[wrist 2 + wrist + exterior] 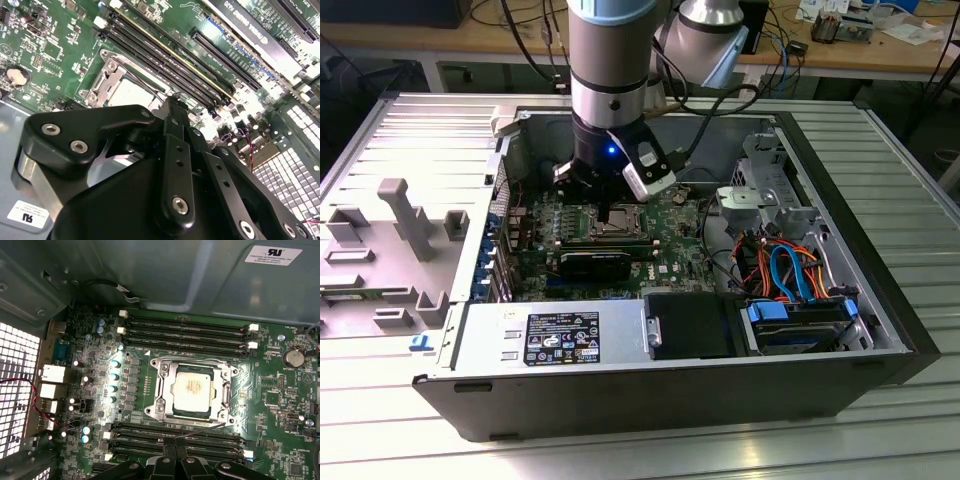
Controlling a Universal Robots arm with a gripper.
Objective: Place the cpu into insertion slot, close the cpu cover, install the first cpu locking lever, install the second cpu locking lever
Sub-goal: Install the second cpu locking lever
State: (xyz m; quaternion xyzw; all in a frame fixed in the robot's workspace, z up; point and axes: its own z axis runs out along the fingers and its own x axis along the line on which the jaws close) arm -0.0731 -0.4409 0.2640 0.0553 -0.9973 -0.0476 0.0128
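Observation:
The cpu lies flat in the insertion slot, its silvery top showing through the window of the cpu cover, which lies down over it. A thin metal locking lever slants along one edge of the socket, its end close to my fingertips. My gripper is shut, its black fingers together beside that edge; whether it touches the lever I cannot tell. In the exterior view the gripper hangs straight down over the socket. In the second wrist view the gripper partly hides the cpu and cover.
Long black memory slots run on both sides of the socket. A black graphics card stands just in front of it. The open case holds a power supply, a drive cage and coloured cables. Case walls surround the board.

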